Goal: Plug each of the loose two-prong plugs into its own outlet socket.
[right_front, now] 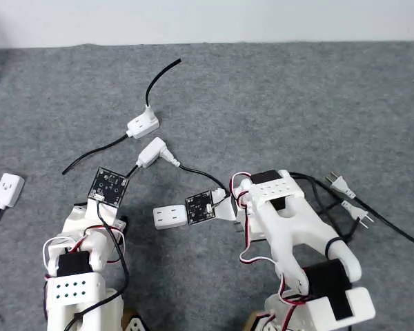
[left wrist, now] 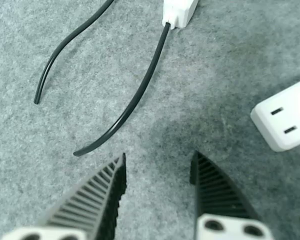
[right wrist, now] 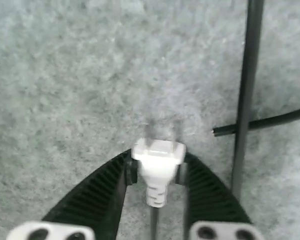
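Right gripper is pinching a white two-prong plug by its body, low over the grey mat. Prongs are too blurred to read, probably pointing away from the claw. Left gripper is spread and holding nothing, with a loose cable end just ahead of it.

Step looks like grasping the plug. Next: square the prongs to the slots of the white outlet near the right wrist, then push straight in. Left could brace it.

One plug in right tool
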You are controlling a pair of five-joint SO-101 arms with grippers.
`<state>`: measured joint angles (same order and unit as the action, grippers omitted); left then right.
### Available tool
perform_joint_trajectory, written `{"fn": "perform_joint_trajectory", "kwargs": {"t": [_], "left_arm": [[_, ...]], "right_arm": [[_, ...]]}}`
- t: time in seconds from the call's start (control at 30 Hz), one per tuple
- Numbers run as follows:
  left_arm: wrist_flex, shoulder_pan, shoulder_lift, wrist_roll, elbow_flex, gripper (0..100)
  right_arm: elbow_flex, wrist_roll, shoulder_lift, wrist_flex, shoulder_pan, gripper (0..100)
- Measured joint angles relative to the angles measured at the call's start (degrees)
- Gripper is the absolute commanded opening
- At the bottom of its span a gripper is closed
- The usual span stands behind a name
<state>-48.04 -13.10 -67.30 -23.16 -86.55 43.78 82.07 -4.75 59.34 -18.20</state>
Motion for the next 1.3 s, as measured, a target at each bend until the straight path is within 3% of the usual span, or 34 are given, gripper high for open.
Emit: {"fn": "perform_joint_trajectory", "kwargs": {"t": [0.33,0.43,0.53,0.67,0.9,1.13,1.3], "left_arm": [[0.00,0.26,0.00,0.00,0.00,20],[0.00,4.48,0.00,0.00,0.00,20],[1.41,13.19,0.00,0.18,0.00,20],[8.18,21.80,0.00,6.51,0.00,22],[17.23,24.44,0.00,18.73,0.00,27],[17.58,27.52,0.00,22.59,-1.41,27],[17.67,25.05,0.00,24.44,-1.41,27]], "right_arm": [[1.14,3.25,-0.09,-3.25,0.79,0.9],[1.14,-2.81,-0.70,-3.25,0.18,0.9],[0.35,-10.02,-2.99,-1.23,-2.11,0.9],[0.26,-15.65,-9.14,2.90,-5.27,0.9],[0.26,-24.09,-16.00,3.96,-10.11,0.9],[-6.59,-31.21,-17.23,6.42,-14.86,0.9],[-8.79,-31.30,-17.23,8.62,-14.33,0.9]]}}
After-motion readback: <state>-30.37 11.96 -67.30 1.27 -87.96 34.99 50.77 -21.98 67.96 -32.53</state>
